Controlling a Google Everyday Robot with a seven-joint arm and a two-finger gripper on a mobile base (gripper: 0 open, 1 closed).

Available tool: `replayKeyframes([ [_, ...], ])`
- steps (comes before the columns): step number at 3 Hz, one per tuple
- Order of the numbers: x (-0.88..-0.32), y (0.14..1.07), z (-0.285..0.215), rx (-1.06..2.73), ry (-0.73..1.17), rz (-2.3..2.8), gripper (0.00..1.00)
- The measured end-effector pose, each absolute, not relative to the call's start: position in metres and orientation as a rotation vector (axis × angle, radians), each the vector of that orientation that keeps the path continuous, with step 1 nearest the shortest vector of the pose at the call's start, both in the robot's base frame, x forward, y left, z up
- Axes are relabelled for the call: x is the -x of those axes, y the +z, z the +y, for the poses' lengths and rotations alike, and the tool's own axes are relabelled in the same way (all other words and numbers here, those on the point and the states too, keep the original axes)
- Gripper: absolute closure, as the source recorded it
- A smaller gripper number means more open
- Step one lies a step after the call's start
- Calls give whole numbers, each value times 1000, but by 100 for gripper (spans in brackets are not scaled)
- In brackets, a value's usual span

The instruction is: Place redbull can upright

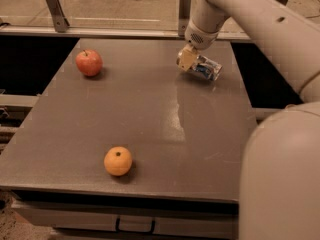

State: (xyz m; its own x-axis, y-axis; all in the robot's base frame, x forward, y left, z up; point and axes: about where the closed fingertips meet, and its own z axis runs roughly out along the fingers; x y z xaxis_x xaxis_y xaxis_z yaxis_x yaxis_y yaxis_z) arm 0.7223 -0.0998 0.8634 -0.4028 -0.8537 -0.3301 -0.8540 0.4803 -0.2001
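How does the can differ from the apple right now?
The can is silver-blue and slim; the apple is red and round. The can is tipped over, far right, with the gripper at one end; the apple sits alone, far left. Both are toward the table's far edge.

The scene is lit dimly, in a warm tone, from above. A pale streak of glare is thrown down the counter, just below the tool, which is held over the far right part at the end of the redbull can. Bright glints are caught on the can's metal. Short, soft shadows are cast beside the apple and the orange. The gaps flanking the counter are left nearly black.
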Motion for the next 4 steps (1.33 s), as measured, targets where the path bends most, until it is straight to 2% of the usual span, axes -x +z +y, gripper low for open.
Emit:
replayKeyframes([
  [2, -660, 963, -78, 1504, 496, 1825, 100],
  [3, -638, 985, -64, 1446, 769, 1610, 100],
  [4, -622, 1006, -42, 1429, 896, 1509, 100],
])
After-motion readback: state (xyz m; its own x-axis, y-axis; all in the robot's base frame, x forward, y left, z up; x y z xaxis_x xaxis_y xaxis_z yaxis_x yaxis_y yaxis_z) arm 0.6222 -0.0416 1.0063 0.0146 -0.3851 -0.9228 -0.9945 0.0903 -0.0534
